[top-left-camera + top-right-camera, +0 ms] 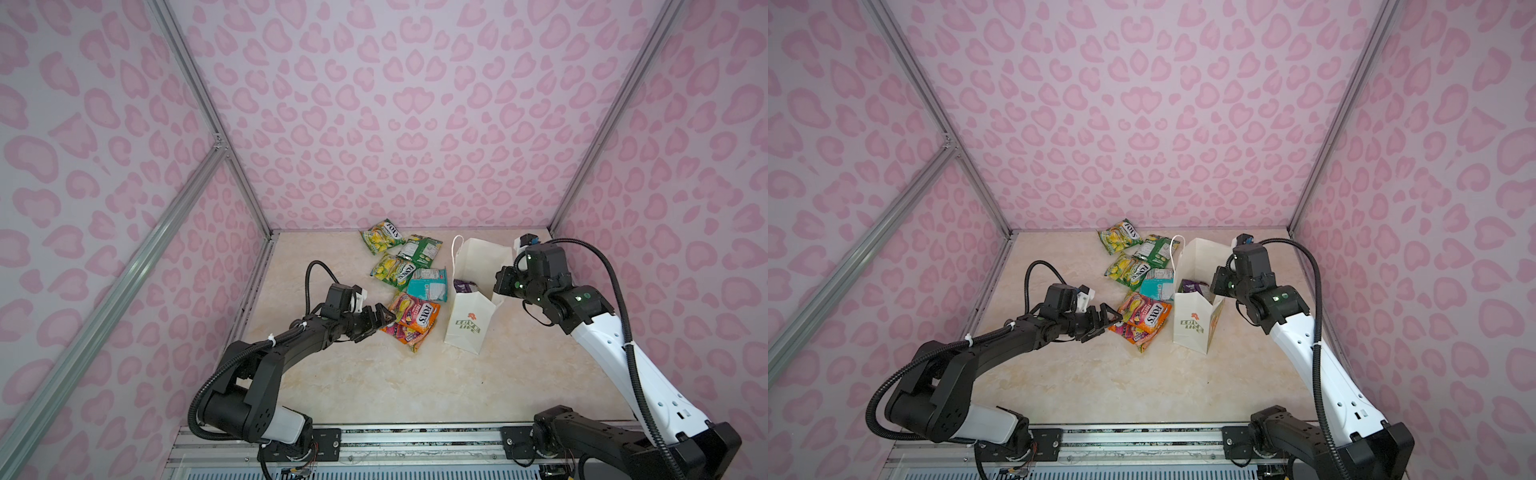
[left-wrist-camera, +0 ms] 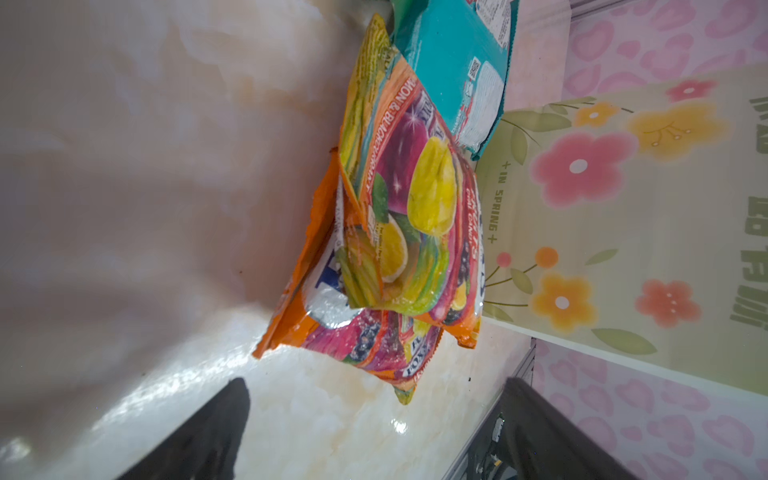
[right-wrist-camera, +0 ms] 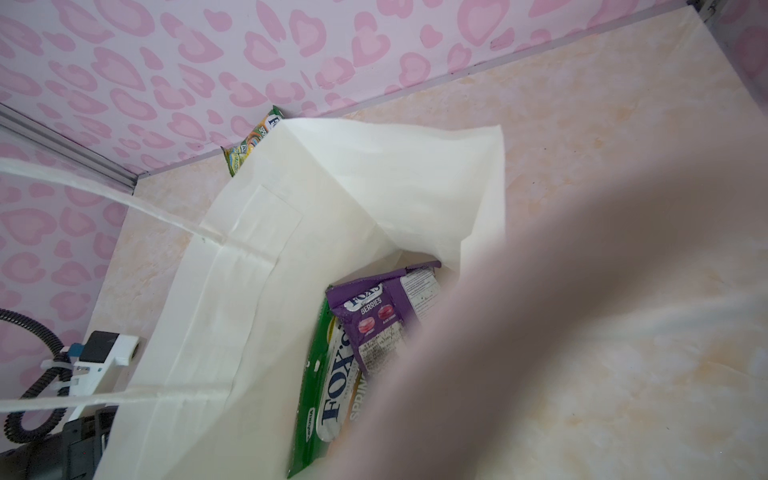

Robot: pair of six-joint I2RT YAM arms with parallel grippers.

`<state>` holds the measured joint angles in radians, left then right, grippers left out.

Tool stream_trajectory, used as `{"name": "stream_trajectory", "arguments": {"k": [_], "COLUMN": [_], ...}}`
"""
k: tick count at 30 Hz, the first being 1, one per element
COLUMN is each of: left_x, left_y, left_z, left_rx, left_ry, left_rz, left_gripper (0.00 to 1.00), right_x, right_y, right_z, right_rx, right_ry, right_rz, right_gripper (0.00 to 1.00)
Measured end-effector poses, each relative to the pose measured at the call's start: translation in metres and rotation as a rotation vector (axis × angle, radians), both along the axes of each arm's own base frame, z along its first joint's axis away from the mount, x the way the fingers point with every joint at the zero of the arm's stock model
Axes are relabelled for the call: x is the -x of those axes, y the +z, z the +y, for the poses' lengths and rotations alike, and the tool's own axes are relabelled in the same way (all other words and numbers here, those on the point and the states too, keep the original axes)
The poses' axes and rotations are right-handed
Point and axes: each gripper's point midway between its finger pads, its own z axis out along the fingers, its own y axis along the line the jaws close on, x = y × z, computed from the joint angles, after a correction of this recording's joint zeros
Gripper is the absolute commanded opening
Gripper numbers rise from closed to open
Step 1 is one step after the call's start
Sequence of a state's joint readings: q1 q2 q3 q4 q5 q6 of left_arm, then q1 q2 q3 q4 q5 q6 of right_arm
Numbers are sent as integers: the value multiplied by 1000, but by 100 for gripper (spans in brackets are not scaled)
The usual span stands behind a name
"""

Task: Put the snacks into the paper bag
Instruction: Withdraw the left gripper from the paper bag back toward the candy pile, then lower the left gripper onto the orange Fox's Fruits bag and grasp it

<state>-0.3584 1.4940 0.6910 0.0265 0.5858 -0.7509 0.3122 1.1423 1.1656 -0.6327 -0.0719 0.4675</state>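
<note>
Paper bag (image 1: 465,328) upright, purple packet (image 3: 374,320) inside; right claw (image 1: 500,293) clamped on its rim; left claw (image 1: 384,322) gaping wide beside orange-pink packets (image 1: 415,316).

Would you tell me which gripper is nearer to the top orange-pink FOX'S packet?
Left. The left gripper hangs open right beside the orange-pink packet; the right gripper is shut on the paper bag at its rim, on the bag's far side.
</note>
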Motion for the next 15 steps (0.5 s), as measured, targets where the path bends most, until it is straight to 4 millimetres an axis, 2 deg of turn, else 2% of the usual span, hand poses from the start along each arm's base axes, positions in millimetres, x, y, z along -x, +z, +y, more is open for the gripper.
{"name": "stream_trajectory", "arguments": {"k": [2, 6, 12, 15], "left_x": [-8, -24, -44, -47], "left_y": [-6, -17, -3, -2], "left_z": [1, -2, -7, -21], "left_rx": [-22, -52, -102, -124], "left_ry": [15, 17, 16, -18], "left_rz": [3, 8, -60, -70], "left_gripper": [99, 90, 83, 80], "right_x": [1, 3, 9, 9], "right_y": [0, 3, 10, 9], "right_z": [0, -1, -3, -3], "right_rx": [-1, -4, -10, -10], "right_ry": [0, 0, 0, -1], "right_rz": [-2, -9, -30, -28], "right_gripper": [0, 0, 0, 0]}}
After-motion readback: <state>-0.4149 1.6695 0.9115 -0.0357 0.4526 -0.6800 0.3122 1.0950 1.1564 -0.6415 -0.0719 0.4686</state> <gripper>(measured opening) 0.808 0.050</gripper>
